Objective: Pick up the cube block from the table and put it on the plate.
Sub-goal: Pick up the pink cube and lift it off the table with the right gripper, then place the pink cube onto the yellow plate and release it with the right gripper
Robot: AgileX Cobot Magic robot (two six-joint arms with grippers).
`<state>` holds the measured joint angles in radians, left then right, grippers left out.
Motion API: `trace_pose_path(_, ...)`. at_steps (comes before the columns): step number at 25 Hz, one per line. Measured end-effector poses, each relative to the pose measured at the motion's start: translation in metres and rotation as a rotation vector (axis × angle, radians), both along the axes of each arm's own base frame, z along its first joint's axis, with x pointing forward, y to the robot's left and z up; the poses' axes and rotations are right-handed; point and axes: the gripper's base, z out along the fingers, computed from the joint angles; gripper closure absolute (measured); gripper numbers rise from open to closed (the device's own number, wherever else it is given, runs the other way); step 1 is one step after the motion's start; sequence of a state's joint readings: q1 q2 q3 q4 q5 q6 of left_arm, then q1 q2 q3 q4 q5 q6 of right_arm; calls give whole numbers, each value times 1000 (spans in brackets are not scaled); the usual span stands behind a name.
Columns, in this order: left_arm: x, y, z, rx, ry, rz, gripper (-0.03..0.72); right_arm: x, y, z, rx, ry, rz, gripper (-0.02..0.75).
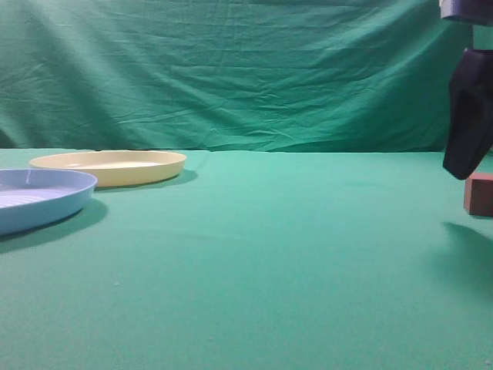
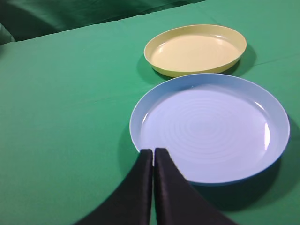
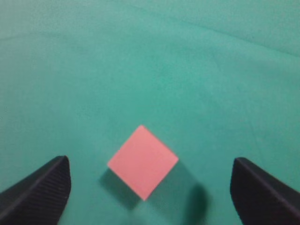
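The cube block (image 3: 142,161), salmon-pink, lies on the green table (image 3: 150,70), turned corner-on between my right gripper's (image 3: 150,180) wide-open fingers, which are above it and apart from it. In the exterior view the cube block (image 1: 479,194) sits at the far right edge, partly cut off, with the right gripper (image 1: 467,116) just above it. The pale yellow plate (image 1: 108,166) is empty at the far left; it also shows in the left wrist view (image 2: 196,49). My left gripper (image 2: 153,151) is shut and empty, above the near rim of the blue plate.
A light blue smooth plate (image 1: 38,196) stands in front of the yellow one at the left edge; it also shows in the left wrist view (image 2: 211,126). A green fabric backdrop (image 1: 231,69) closes the back of the table.
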<state>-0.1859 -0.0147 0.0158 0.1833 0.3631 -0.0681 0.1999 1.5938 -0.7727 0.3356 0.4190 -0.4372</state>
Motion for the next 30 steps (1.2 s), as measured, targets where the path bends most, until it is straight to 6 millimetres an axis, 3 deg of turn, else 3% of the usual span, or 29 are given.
trace_pose_path(1, 0, 0, 0, 0, 0, 0, 688, 4, 1, -4, -3, 5, -2, 92)
trace_pose_path(4, 0, 0, 0, 0, 0, 0, 688, 13, 2, -13, -16, 17, 12, 191)
trace_pose_path(8, 0, 0, 0, 0, 0, 0, 688, 18, 5, -16, -18, 63, 39, 433)
trace_pose_path(12, 0, 0, 0, 0, 0, 0, 688, 29, 10, 1, 4, 79, 66, 428)
trace_pose_path(17, 0, 0, 0, 0, 0, 0, 688, 61, 35, 49, 101, -58, 79, 428)
trace_pose_path(21, 0, 0, 0, 0, 0, 0, 688, 85, 90, 83, 148, -187, 201, 428)
trace_pose_path(25, 0, 0, 0, 0, 0, 0, 688, 101, 159, 93, 192, -252, 337, 428)
trace_pose_path(29, 0, 0, 0, 0, 0, 0, 688, 110, 229, 76, 221, -278, 454, 428)
trace_pose_path(30, 0, 0, 0, 0, 0, 0, 688, 111, 247, 61, 218, -267, 483, 428)
